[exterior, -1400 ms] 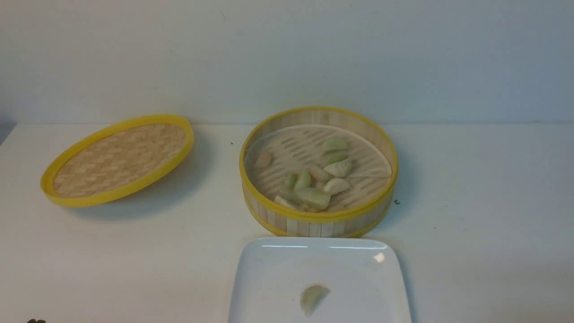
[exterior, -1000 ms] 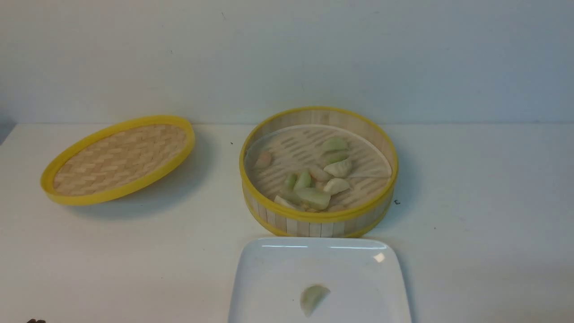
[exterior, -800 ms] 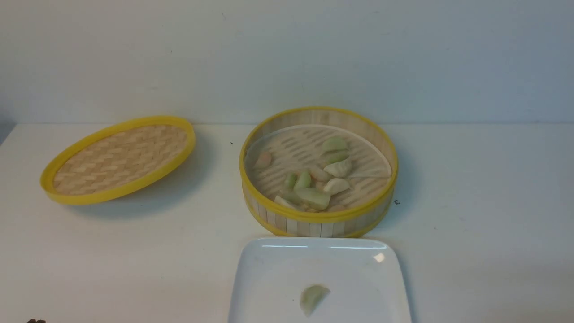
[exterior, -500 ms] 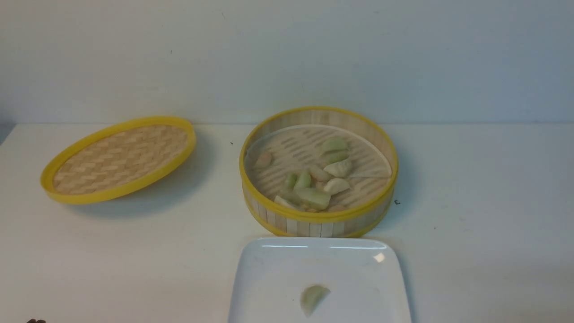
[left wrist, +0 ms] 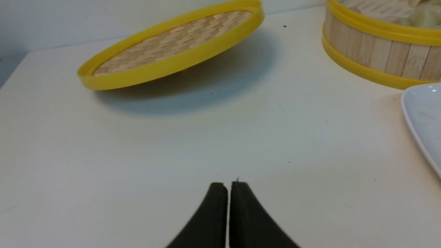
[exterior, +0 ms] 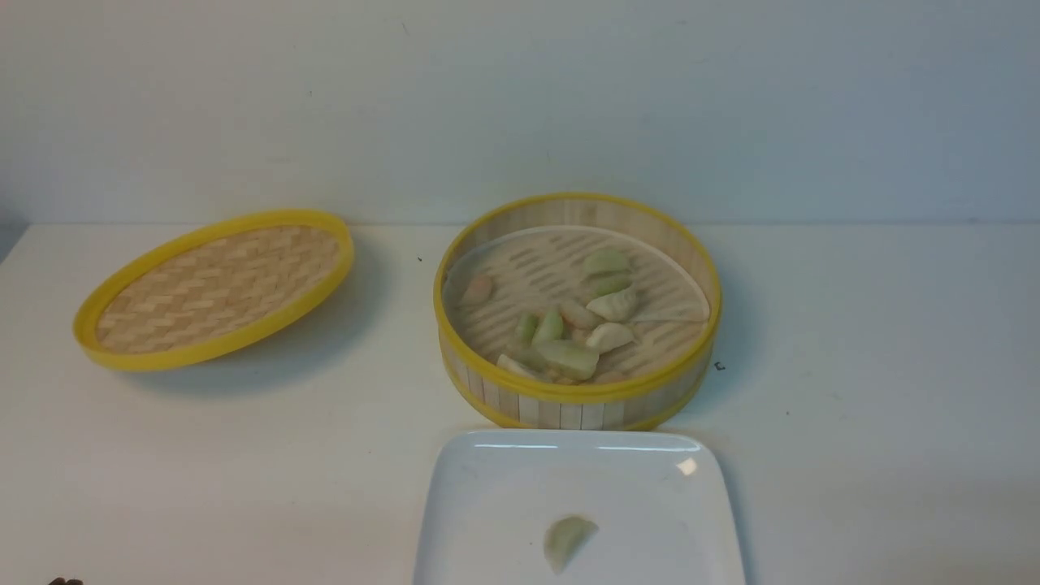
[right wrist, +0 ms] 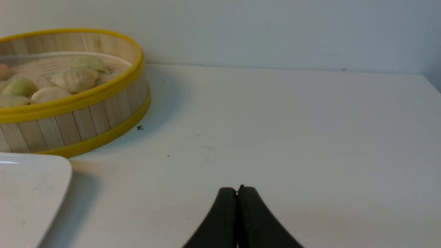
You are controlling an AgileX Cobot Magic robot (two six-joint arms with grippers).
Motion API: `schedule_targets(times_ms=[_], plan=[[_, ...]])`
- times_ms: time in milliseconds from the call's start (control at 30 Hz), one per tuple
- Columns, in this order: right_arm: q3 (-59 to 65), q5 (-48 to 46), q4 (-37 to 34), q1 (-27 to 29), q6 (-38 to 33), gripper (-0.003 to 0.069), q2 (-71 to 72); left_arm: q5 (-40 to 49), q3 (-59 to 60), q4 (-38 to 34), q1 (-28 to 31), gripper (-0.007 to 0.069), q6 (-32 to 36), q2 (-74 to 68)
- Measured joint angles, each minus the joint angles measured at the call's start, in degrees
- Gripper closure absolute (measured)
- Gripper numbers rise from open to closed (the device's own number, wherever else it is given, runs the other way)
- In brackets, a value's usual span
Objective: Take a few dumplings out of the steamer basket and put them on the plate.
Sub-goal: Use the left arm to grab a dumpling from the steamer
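One dumpling (exterior: pixel 569 543) lies on the plate (exterior: pixel 581 479), others in the basket (exterior: pixel 578 394) (the lid (exterior: pixel 215 288) sits tilted). The left gripper (left wrist: pixel 228 184) and right gripper (right wrist: pixel 236 188), tips together, hang apart from them all.

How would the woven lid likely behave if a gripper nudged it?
The woven lid would probably rock or tip, since it sits tilted with a shadow under its raised side. It looks light for its width, being shallow, thin woven strips in a narrow yellow rim. The rim seems fairly stiff, holding its outline, though the woven panel may flex a little.
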State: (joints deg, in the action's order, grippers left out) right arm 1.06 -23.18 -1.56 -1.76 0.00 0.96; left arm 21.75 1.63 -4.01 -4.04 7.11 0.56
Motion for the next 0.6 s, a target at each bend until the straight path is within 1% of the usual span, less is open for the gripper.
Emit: schedule_targets(times_ms=[133, 200, 267, 300, 367, 400, 433, 467, 500, 533, 600], plan=[[0.0, 0.0, 0.0, 0.0, 0.0, 0.0673, 0.0, -0.1, 0.0, -0.7, 0.0, 0.0631, -0.1, 0.0], [0.0, 0.4, -0.5, 0.0, 0.0, 0.0673, 0.0, -0.9, 0.1, -3.2, 0.0, 0.0631, -1.2, 0.0], [0.4, 2.5, -4.5, 0.0, 0.5, 0.0673, 0.0, -2.9, 0.1, -8.3, 0.0, 0.0631, -3.1, 0.0], [0.5, 3.9, -7.3, 0.0, 1.1, 0.0673, 0.0, -4.4, 0.1, -12.0, 0.0, 0.0631, -4.5, 0.0], [0.6, 8.6, -16.5, 0.0, 3.9, 0.0673, 0.0, -7.5, 0.1, -20.2, 0.0, 0.0631, -7.1, 0.0], [0.6, 11.0, -20.5, 0.0, 5.2, 0.0673, 0.0, -9.1, 0.1, -24.1, 0.0, 0.0631, -7.5, 0.0], [0.6, 12.9, -23.6, 0.0, 6.3, 0.0673, 0.0, -9.8, 0.1, -25.6, 0.0, 0.0631, -7.7, 0.0], [0.6, 15.9, -28.7, 0.0, 7.8, 0.0673, 0.0, -11.8, 0.1, -29.8, 0.0, 0.0631, -8.1, 0.0], [0.6, 20.9, -37.1, 0.0, 9.5, 0.0673, 0.0, -16.9, 0.1, -35.1, 0.0, 0.0631, -8.5, 0.0], [0.6, 20.9, -37.1, 0.0, 9.6, 0.0673, 0.0, -17.6, 0.1, -35.7, 0.0, 0.0631, -8.5, 0.0], [0.6, 26.5, -46.4, 0.0, 9.0, 0.0673, 0.0, -27.9, 0.1, -42.4, 0.0, 0.0631, -8.5, 0.0]])
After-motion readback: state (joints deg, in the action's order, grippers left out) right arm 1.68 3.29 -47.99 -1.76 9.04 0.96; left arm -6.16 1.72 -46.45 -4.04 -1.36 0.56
